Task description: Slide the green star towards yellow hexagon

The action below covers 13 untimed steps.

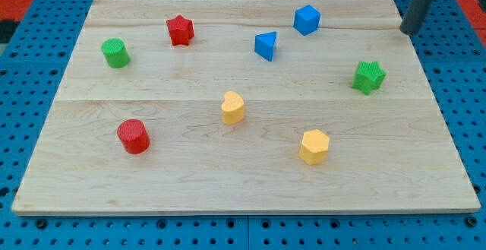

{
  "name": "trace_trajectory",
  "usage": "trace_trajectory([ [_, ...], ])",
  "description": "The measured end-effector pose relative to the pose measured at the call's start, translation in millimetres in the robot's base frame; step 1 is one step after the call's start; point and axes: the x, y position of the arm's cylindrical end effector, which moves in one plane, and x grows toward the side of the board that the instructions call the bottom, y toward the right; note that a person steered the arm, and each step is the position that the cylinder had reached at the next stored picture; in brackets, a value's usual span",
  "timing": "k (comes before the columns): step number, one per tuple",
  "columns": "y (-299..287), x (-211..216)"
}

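Note:
The green star (368, 77) lies near the view's right edge of the wooden board (243, 181). The yellow hexagon (314, 146) lies below and to the left of it, towards the view's bottom. My tip (408, 31) is at the view's top right, at the board's right edge, above and to the right of the green star and apart from it. The rod runs up out of the view.
A yellow heart (233, 107) sits at mid-board. A blue triangle (266, 45) and a blue cube (307, 19) lie at the top. A red star (180, 30), a green cylinder (115, 53) and a red cylinder (134, 136) lie on the left.

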Motion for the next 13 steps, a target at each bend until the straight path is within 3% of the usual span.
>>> trace_trajectory([
  [2, -6, 17],
  [4, -109, 75],
  [5, -111, 92],
  [7, -51, 81],
  [10, -122, 120],
  [13, -116, 212],
])
